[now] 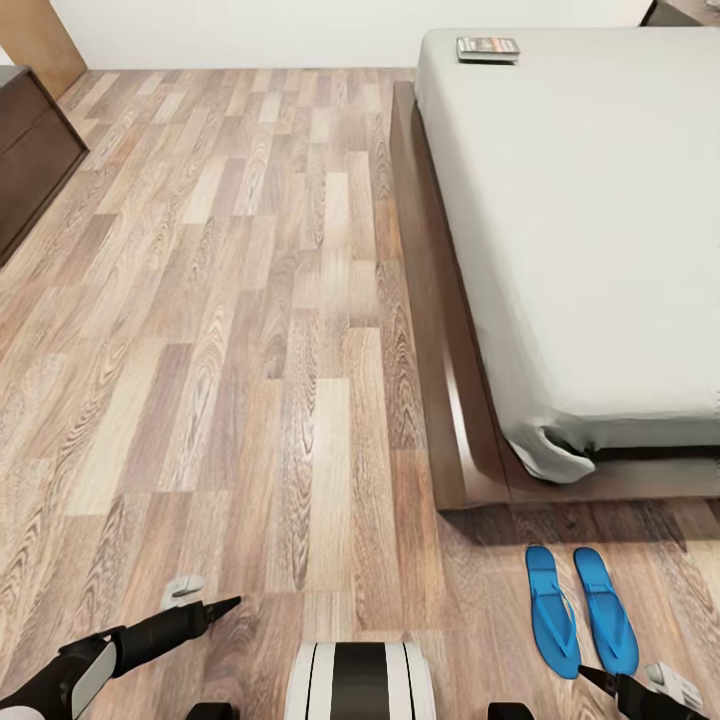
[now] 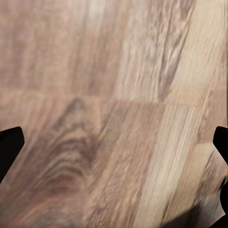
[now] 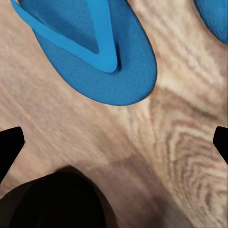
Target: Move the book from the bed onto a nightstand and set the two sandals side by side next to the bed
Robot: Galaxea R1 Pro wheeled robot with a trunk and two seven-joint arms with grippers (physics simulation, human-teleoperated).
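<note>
You've got two bright blue sandals (image 1: pixel 580 610) on grey-brown, wood-grained planks (image 1: pixel 250 350). There's the bed (image 1: pixel 600 220), pale grey-white mattress over a dark brown frame. The book (image 1: pixel 488 48) on it is dark with an orange band. Dark brown cabinet (image 1: pixel 30 160) by a white wall (image 1: pixel 250 30).

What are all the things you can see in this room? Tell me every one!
sandals: two, bright blue, side by side on the floor just past the foot corner of the bed.
book: one, dark cover with an orange band, on the far end of the mattress.
bed: one, pale grey mattress on a dark brown frame, at the right.
cabinet: one, dark brown, at the far left edge.
floor: grey-brown wood planks.
wall: white, at the far end.
robot base: white and black, bottom centre.
left tool: black, empty, over bare floor.
right tool: black, empty, by the sandals' near ends.
</note>
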